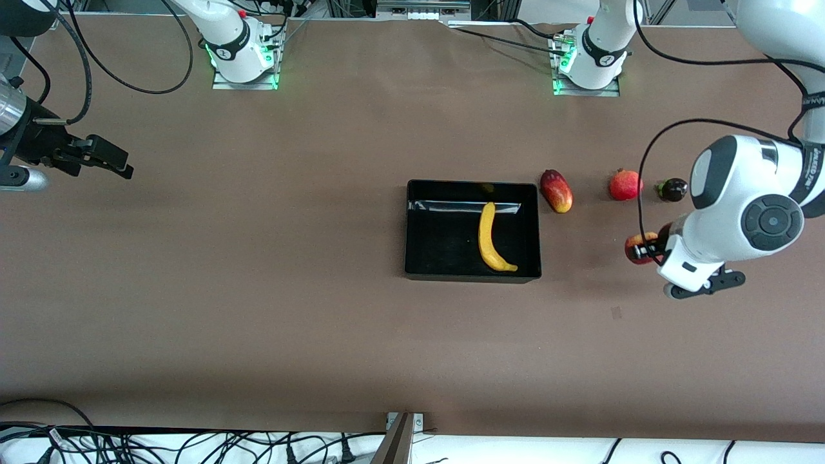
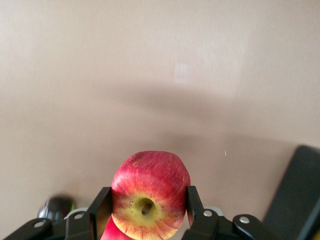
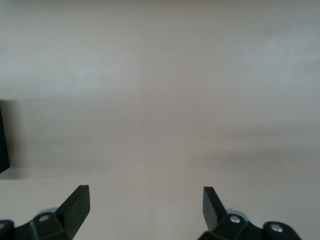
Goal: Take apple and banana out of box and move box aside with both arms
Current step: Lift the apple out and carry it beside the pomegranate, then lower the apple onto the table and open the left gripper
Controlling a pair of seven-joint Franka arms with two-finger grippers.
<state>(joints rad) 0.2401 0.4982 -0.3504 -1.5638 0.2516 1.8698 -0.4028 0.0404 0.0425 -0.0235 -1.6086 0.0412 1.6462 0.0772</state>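
Observation:
The small red and yellow apple (image 1: 637,247) is gripped between my left gripper's (image 1: 646,250) fingers, over the bare table between the black bin and the left arm's end. In the left wrist view the apple (image 2: 150,195) fills the gap between the two fingers (image 2: 101,210). The yellow banana (image 1: 491,240) lies inside the glossy black bin (image 1: 438,248) at mid-table. My right gripper (image 1: 122,169) hangs open and empty over the right arm's end of the table, away from everything; its wrist view shows the gripper (image 3: 146,200) over bare table.
A red-yellow mango (image 1: 556,191) lies just beside the bin toward the left arm's end. A round red pomegranate (image 1: 625,185) and a small dark fruit (image 1: 672,189) lie past it. A bin corner (image 3: 2,135) shows in the right wrist view.

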